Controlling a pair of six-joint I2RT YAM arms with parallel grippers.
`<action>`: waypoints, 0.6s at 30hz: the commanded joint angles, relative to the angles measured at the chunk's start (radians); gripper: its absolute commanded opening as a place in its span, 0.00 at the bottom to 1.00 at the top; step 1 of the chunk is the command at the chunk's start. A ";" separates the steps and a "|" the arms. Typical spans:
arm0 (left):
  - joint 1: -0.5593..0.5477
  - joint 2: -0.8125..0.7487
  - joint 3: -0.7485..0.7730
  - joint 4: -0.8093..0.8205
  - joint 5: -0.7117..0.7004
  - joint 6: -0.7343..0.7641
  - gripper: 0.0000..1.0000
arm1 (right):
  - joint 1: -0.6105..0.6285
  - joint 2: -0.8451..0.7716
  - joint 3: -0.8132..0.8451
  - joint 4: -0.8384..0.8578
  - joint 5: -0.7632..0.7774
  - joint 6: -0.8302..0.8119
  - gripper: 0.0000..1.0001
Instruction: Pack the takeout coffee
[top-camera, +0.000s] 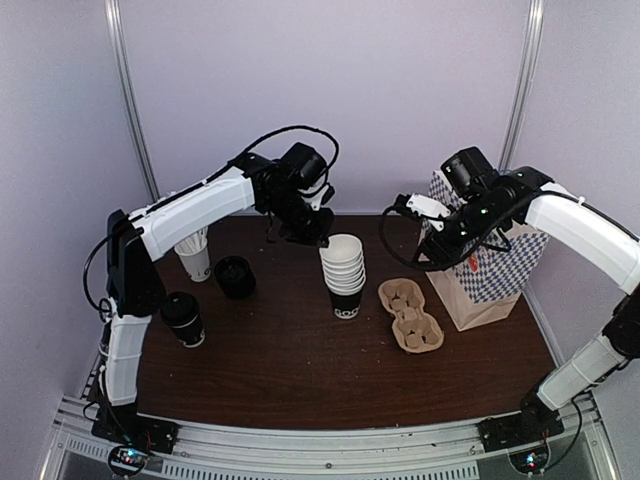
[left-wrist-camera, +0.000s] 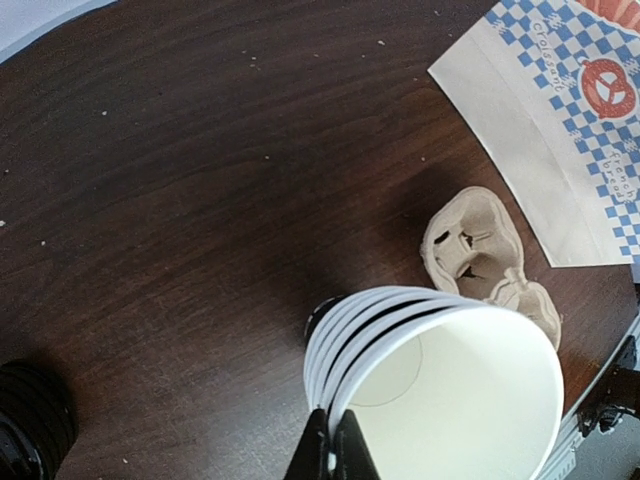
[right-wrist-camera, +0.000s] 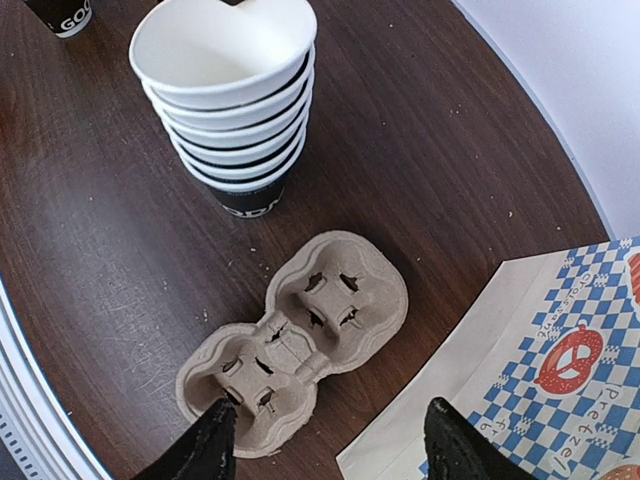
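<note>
The takeout coffee (top-camera: 183, 318), black with white lettering near its base, with a black dome lid, stands at the table's left front, far from both grippers. My left gripper (top-camera: 320, 238) is at the stack of lidless white cups (top-camera: 343, 272). In the left wrist view it (left-wrist-camera: 332, 452) is shut on the rim of the top cup (left-wrist-camera: 450, 400). My right gripper (top-camera: 428, 245) hovers open and empty above the cardboard cup carrier (top-camera: 410, 314). In the right wrist view its fingertips (right-wrist-camera: 210, 448) straddle the carrier (right-wrist-camera: 300, 340) and the paper bag's edge.
A blue-checked paper bag (top-camera: 482, 272) stands at the right behind the carrier. A white cup of white sticks (top-camera: 194, 255) and a stack of black lids (top-camera: 234, 276) stand at the left rear. The cup stack also shows in the right wrist view (right-wrist-camera: 230, 110).
</note>
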 joint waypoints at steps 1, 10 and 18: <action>0.051 -0.039 0.004 -0.018 -0.077 0.034 0.00 | -0.003 -0.036 -0.020 0.020 0.025 0.002 0.64; 0.191 -0.066 -0.010 -0.019 -0.086 0.052 0.00 | -0.011 -0.047 -0.022 0.019 0.030 0.006 0.64; 0.275 -0.050 -0.001 -0.004 -0.059 0.027 0.00 | -0.028 -0.048 -0.018 0.017 0.031 0.012 0.64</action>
